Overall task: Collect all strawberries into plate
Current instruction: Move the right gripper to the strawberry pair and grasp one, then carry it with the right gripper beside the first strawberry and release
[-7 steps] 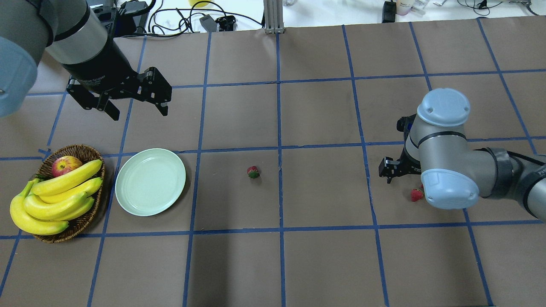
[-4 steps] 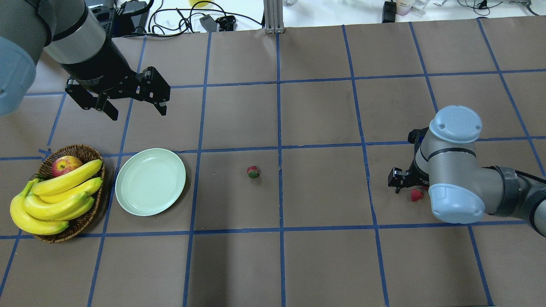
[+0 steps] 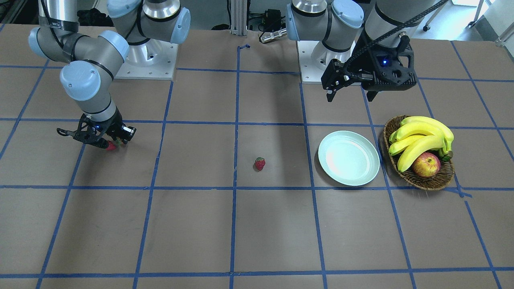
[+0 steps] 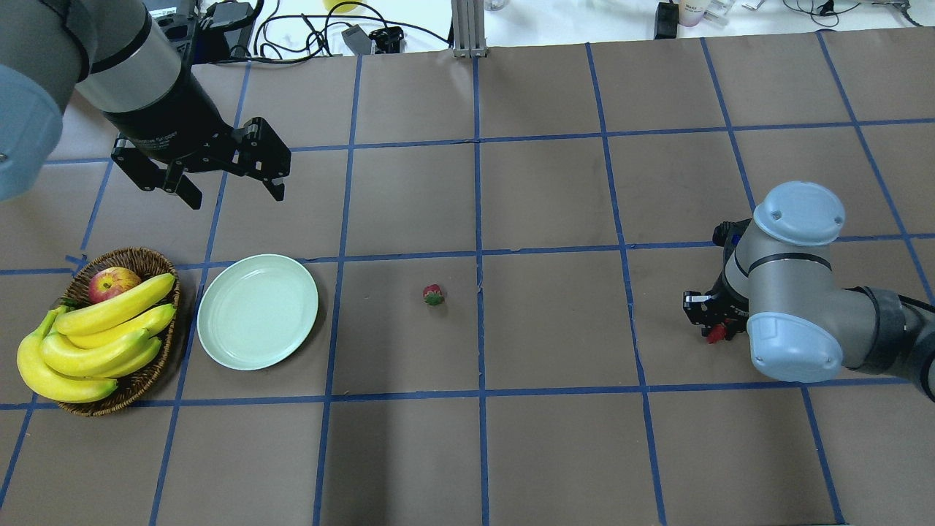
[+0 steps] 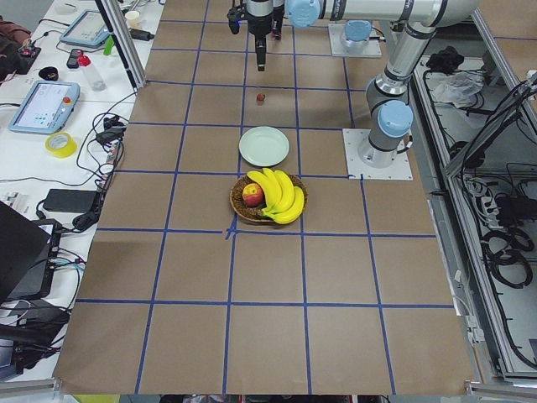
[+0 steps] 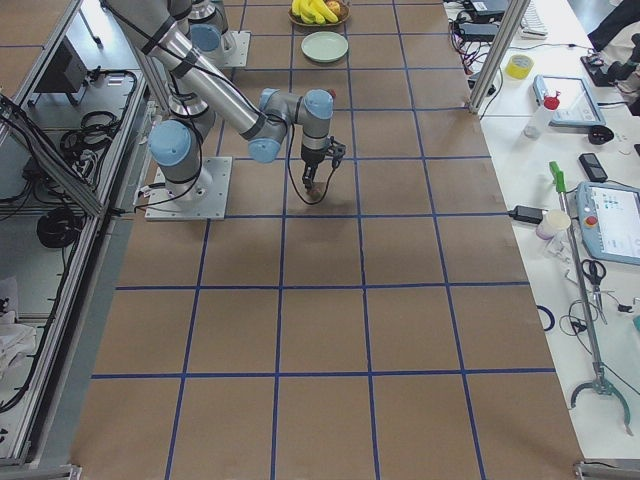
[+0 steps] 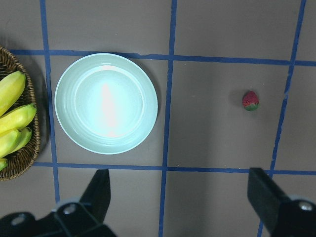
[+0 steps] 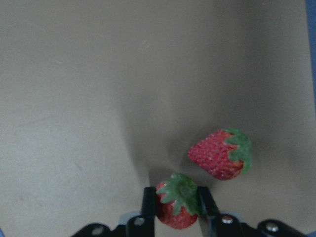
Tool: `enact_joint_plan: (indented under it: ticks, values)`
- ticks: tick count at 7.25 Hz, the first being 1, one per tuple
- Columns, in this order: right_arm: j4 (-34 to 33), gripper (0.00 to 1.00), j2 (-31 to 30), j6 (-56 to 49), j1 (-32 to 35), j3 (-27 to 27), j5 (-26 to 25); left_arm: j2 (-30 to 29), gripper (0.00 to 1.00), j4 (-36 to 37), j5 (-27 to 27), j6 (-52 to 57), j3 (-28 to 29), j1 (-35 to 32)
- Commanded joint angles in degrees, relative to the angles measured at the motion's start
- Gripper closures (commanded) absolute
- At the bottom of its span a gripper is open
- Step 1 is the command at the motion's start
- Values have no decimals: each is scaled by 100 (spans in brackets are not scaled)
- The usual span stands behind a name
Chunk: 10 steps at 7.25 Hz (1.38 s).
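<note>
My right gripper (image 8: 177, 210) is shut on a small red strawberry (image 8: 176, 203) with a green cap, one finger pressed on each side of it. A second strawberry (image 8: 219, 154) lies on the brown table just beside it. From overhead, the arm's wrist hides most of the right gripper (image 4: 710, 327); only a bit of red strawberry (image 4: 715, 334) shows. A third strawberry (image 4: 434, 294) lies alone mid-table. The pale green plate (image 4: 257, 310) holds nothing. My left gripper (image 4: 237, 195) hangs open above the table, behind the plate (image 7: 106, 102).
A wicker basket (image 4: 146, 259) with bananas (image 4: 102, 329) and an apple (image 4: 112, 283) stands just left of the plate. Blue tape lines grid the brown table. Cables and a metal post (image 4: 467, 29) sit along the far edge.
My right arm has moved only a little, lowering its gripper and closing it on one of the two strawberries. The left gripper has barely shifted.
</note>
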Motion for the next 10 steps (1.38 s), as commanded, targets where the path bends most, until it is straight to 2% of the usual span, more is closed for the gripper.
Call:
enact_joint_plan:
  ticks: [1,2,3,4,6,7,9,10]
  values:
    - [230,94,-11,70,442,-551,264,36,0,76,26,0,-91,0]
    - [894,91,50,314,1055,-1086,397,36,0,76,35,0,-91,0]
    - [1457,91,182,961,1600,-1605,798,36,0,76,35,0,-91,0]
    - [1506,91,444,1672,2093,-1923,1089,36,0,76,35,0,-91,0]
    - [1193,92,1146,2439,3052,-2276,2667,36,0,76,35,0,-91,0]
    - [999,92,1515,2992,3543,-2670,2761,36,0,76,35,0,-91,0]
    - [971,92,2219,3338,4126,-3505,2789,36,0,76,35,0,-91,0]
    - [962,92,2387,3357,4180,-3595,2789,36,0,76,35,0,-91,-9]
